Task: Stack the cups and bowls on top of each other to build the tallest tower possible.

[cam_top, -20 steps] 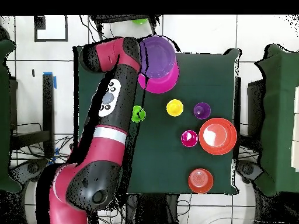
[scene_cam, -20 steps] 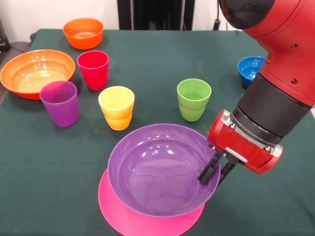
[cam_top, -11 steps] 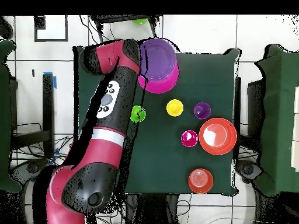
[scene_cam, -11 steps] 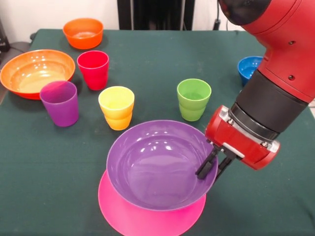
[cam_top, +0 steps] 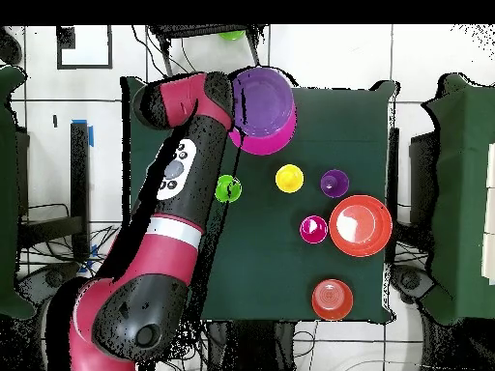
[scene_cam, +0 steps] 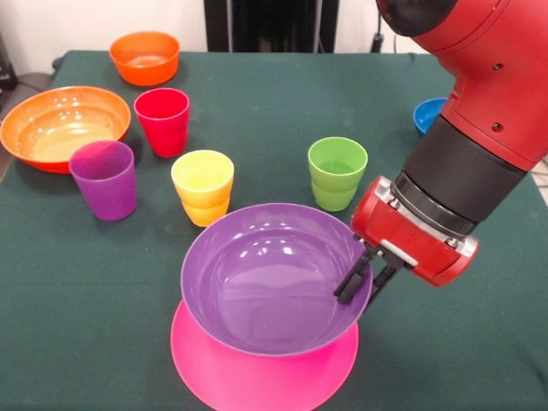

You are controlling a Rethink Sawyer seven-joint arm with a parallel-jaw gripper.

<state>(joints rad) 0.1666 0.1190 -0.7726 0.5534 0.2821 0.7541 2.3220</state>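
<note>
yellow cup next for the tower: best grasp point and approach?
Take the yellow cup by its rim, coming straight down, one finger inside and one outside. It stands upright with its mouth open, and its ribbed lower half tapers, so a side pinch would likely slip. Its open flank faces the green cup; the purple cup stands close on the other side.

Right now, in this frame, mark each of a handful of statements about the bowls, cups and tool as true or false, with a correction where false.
1. The tool grips the rim of the purple bowl. True.
2. The purple bowl sits above the pink bowl. True.
3. The green cup is stacked inside the yellow cup. False: the two stand apart on the table.
4. The large orange bowl lies upside down. False: it sits open side up.
5. The red cup stands upright beside the large orange bowl. True.
6. The small orange bowl holds the purple cup. False: the purple cup stands on the table.
</note>
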